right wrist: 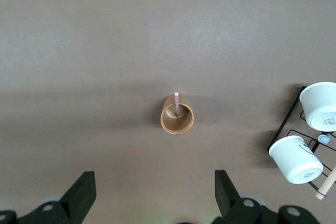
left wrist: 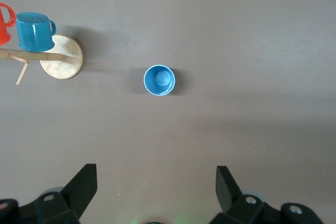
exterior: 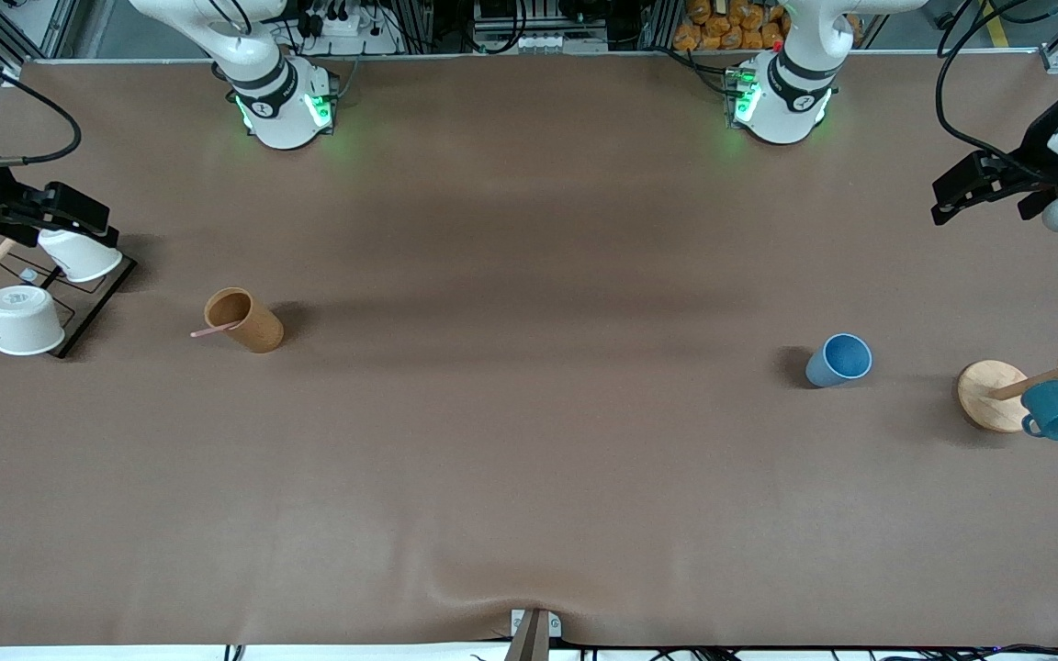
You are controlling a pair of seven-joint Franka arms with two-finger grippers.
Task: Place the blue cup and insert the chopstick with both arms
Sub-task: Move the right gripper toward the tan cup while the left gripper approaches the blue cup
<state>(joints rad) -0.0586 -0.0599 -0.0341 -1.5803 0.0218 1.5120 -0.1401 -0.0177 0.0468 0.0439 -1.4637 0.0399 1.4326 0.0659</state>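
Your left gripper (exterior: 951,197) is hanging high over the left arm's end of the table (exterior: 529,477), jaws spread wide and holding nothing. Your right gripper (exterior: 93,220) is hovering over bare table beside the black wire rack (exterior: 93,308) at the right arm's end, jaws also released and empty.

The blue cup (exterior: 839,360) is standing upright, matte, slightly tapered, no handle, near the round wooden base (exterior: 991,395) of the mug stand carrying the teal mug (exterior: 1057,410).

The chopstick (exterior: 214,330), thin and pale pink, is leaning inside the tan cup (exterior: 244,319), its tip sticking out over the rim. Two white cups (exterior: 26,319) are sitting on the rack.
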